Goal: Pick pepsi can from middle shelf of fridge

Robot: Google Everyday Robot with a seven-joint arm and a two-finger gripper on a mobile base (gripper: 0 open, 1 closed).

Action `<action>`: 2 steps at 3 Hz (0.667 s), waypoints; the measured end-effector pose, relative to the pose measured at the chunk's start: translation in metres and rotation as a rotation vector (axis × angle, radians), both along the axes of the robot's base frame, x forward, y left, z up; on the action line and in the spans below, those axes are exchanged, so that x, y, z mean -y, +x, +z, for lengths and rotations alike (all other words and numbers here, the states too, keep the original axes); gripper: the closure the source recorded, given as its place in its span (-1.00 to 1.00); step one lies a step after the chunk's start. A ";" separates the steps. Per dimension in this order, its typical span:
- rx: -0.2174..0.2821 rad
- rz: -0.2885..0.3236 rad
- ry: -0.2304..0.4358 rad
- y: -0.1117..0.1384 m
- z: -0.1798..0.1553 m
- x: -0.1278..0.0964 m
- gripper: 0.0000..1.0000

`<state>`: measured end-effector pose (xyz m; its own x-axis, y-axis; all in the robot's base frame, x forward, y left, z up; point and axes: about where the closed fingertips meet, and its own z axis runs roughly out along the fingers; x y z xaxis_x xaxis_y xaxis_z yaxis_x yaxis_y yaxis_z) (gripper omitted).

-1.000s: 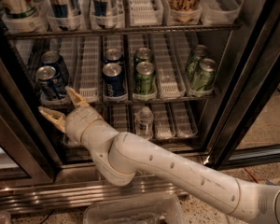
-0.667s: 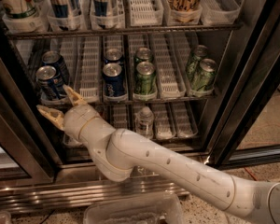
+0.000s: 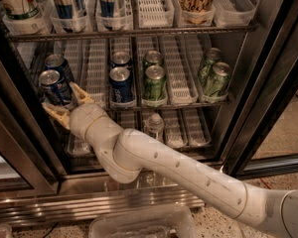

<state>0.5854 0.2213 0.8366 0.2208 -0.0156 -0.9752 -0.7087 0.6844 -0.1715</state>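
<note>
Four blue cans (image 3: 121,83) stand on the middle shelf (image 3: 188,104): two in the far-left lane and two in the next filled lane, one behind the other in each. Four green cans (image 3: 155,82) too, two right of the centre blue pair and two at the shelf's right end, same front/back layout. One clear bottle (image 3: 154,125) on the shelf below. No red can visible. Likely target is the pepsi can (image 3: 53,86) at the front of the far-left lane: upright, near the shelf's front edge, close to the fridge (image 3: 268,88) left frame. The gripper (image 3: 64,102) sits just in front of and below that can, about level with its base. Its fingers (image 3: 81,94) are spread wide with nothing between them, one angled up beside the can's right side and the other lower left. Can't tell if either touches the can. Handling, my read: the can is rigid if full but thin-walled, so it dents under hard squeeze. It is smooth and probably cold and damp, so slippery. Moderate weight. Best hold is across the mid-body, fingers on opposite sides and clear of the tapered top and bottom rims. The gripper looks low for that, so it needs to come up first. Clearance is tight: frame on the left, second can right behind. Draw it straight out along the lane.
</note>
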 end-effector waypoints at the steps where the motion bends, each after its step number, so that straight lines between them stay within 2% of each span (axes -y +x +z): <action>1: 0.007 -0.029 -0.001 0.013 0.004 0.009 -0.30; 2: 0.002 -0.029 -0.005 0.023 0.003 0.009 -0.28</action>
